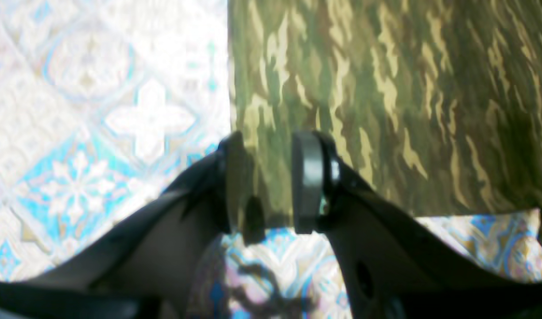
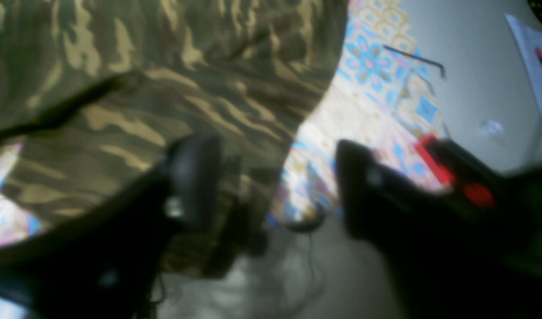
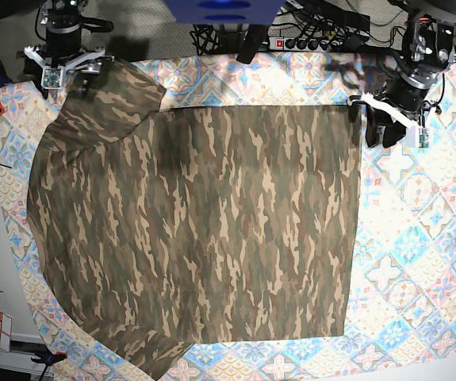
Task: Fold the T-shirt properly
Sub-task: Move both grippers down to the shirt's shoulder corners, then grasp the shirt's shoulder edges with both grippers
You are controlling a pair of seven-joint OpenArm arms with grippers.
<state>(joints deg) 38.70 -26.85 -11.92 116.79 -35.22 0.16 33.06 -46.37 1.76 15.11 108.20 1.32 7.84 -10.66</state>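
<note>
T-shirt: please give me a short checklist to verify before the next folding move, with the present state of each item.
1. T-shirt lies spread on the tablecloth: ok.
2. Left gripper at the shirt's corner, open jaws above the fabric: ok.
3. Left gripper closed firmly on the fabric: not ok, it is open.
4. Right gripper open: ok.
5. Right gripper holding fabric: not ok, one finger is above the cloth and the other is clear of it.
6. Shirt's far corner near the right gripper flat: not ok, it is bunched.

1. Left gripper: bare tablecloth to its outer side and behind; open passage there.
2. T-shirt corner lies below its open jaws, cloth spreading ahead.
3. Right gripper: shirt fabric bunched on one side, table edge and floor just beyond.
</note>
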